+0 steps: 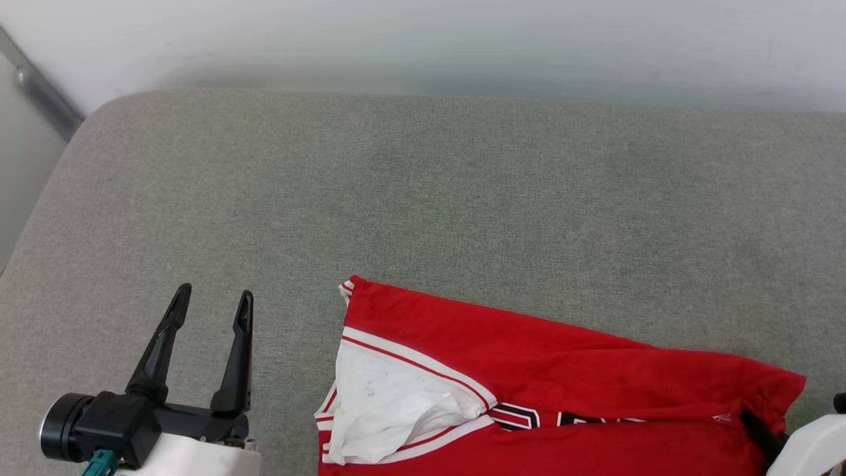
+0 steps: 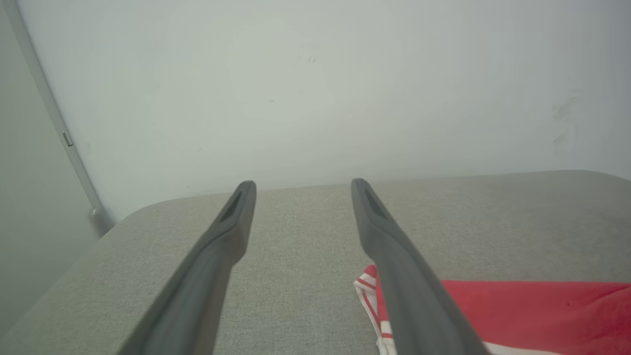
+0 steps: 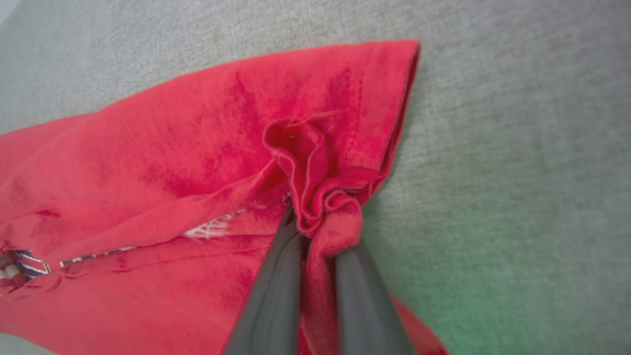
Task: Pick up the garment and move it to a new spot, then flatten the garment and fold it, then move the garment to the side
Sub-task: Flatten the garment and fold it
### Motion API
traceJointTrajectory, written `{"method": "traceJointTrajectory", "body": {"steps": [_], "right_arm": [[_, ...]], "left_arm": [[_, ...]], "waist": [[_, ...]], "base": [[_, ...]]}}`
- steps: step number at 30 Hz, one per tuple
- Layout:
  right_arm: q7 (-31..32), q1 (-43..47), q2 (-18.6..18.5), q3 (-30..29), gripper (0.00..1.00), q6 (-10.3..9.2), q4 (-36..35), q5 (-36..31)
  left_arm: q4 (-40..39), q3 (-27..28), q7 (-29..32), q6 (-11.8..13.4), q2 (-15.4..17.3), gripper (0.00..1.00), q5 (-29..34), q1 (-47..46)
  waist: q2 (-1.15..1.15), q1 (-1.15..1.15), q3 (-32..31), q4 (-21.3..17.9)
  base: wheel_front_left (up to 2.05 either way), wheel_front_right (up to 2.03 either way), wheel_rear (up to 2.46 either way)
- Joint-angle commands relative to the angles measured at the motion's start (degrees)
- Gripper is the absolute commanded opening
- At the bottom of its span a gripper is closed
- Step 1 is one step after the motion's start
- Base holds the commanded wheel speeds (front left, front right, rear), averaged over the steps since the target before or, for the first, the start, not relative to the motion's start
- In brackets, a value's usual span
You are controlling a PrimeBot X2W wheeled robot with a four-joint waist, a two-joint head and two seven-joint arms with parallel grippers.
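Observation:
The garment (image 1: 562, 390), a red jersey with a white sleeve and striped trim, lies folded over on the grey cushion (image 1: 423, 198) at the lower right; part of its black-white lettering shows. My left gripper (image 1: 211, 301) stands open over bare cushion left of the garment, touching nothing. From the left wrist its gripper (image 2: 300, 185) shows fingers spread, with the garment's corner (image 2: 517, 310) at the lower right. My right gripper (image 3: 320, 231) is shut on a bunched fold of the garment (image 3: 197, 148) near its right edge; its pale forearm (image 1: 809, 446) shows at the bottom right.
A pale wall (image 1: 423, 39) rises directly behind the cushion. A grey metal rail (image 1: 39, 89) runs down the wall at the far left, past the cushion's rounded corner. Bare cushion stretches above and left of the garment.

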Motion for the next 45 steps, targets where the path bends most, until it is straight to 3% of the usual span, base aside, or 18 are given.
{"method": "traceJointTrajectory", "body": {"steps": [1,13,17,23,31,38,42,45], "right_arm": [[0.3,0.9,1.7,2.1,0.00,0.29,1.9,0.2],[-8.2,-0.9,-5.1,-5.2,0.00,0.17,5.3,-2.3],[-8.9,-0.9,-6.0,-6.3,0.00,0.19,5.3,-2.7],[-6.9,0.5,-5.1,-4.6,0.00,0.21,-0.4,-0.7],[3.5,4.3,0.9,-2.4,0.00,0.22,-12.7,-1.1],[11.7,4.6,10.1,2.1,0.00,0.22,-23.0,-4.5],[14.7,2.6,13.9,4.7,0.00,0.22,-25.6,-3.1],[14.6,1.1,14.6,6.4,0.00,0.22,-25.0,0.3]], "left_arm": [[0.0,0.4,-0.3,-0.1,-0.3,1.00,0.2,-0.3],[0.0,0.0,-0.3,-0.1,0.2,1.00,-0.8,-0.1],[0.3,0.1,-0.3,-0.1,0.0,1.00,-1.0,0.1],[0.7,0.0,-0.3,-0.1,-0.3,1.00,-1.0,1.0],[0.8,-0.2,-0.3,-0.1,-1.3,1.00,-1.2,1.9],[1.1,-0.8,-0.2,-0.1,-2.2,1.00,-1.1,2.2],[1.2,-1.1,-0.2,-0.1,-2.3,1.00,-1.2,2.2],[1.3,-1.3,-0.3,-0.1,-2.3,1.00,-1.3,2.1]], "waist": [[0.00,0.00,-0.3,-0.2],[0.00,0.00,-1.2,-1.0],[0.00,0.00,-1.7,-1.3],[0.00,0.00,-3.3,-1.7],[0.00,0.00,-5.4,-1.5],[0.00,0.00,-6.5,-0.6],[0.00,0.00,-6.8,0.0],[0.00,0.00,-6.8,0.6]], "base": [[0.00,0.00,0.00],[0.00,0.00,0.00],[0.00,0.00,0.00],[0.00,0.00,0.00],[0.00,0.00,0.00],[0.00,0.00,0.00],[0.00,0.00,0.00],[0.00,0.00,0.00]]}}
